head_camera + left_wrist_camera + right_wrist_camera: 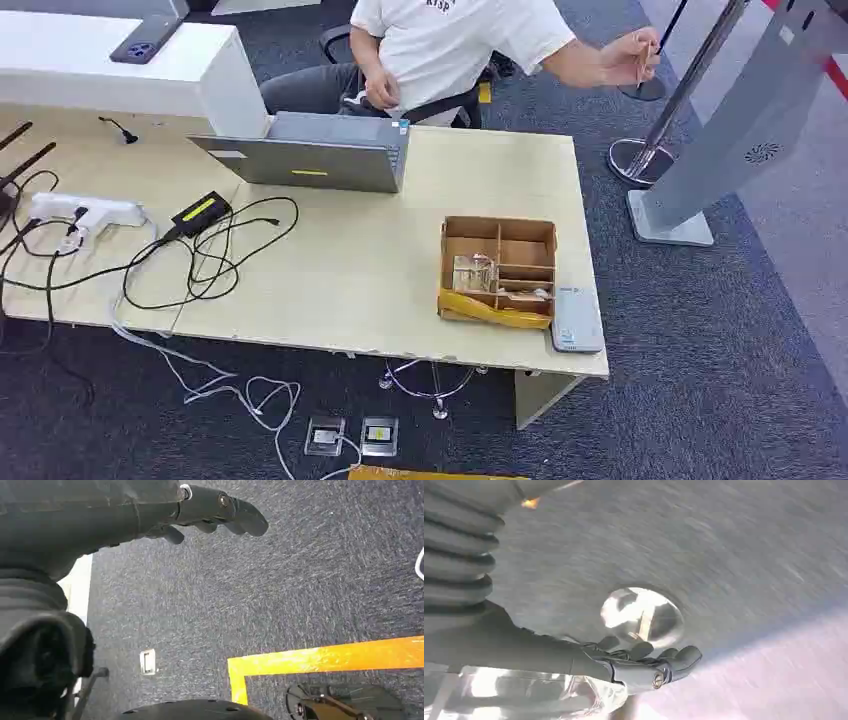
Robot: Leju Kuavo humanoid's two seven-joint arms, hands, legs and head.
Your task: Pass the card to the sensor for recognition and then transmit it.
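A person's hand (625, 58) at the far right, beyond the desk, holds a thin card (643, 60) upright. The sensor (577, 320), a flat grey-white box, lies on the desk's near right corner beside a cardboard divider box (498, 268). In the left wrist view my left hand (215, 510) hangs over dark carpet, fingers stretched out and holding nothing. My right hand (644, 667) is held out over the floor with its fingers slightly bent and nothing in them. A round chrome post base (641, 615) lies beyond it.
On the beige desk (350, 280) are a grey laptop (310, 155), a power strip (85, 210) and black cables (200, 260). A seated person (440, 50) is behind it. A chrome post (640, 160) and a grey kiosk stand (740, 130) are at the right. Yellow floor tape (320, 657) crosses the carpet.
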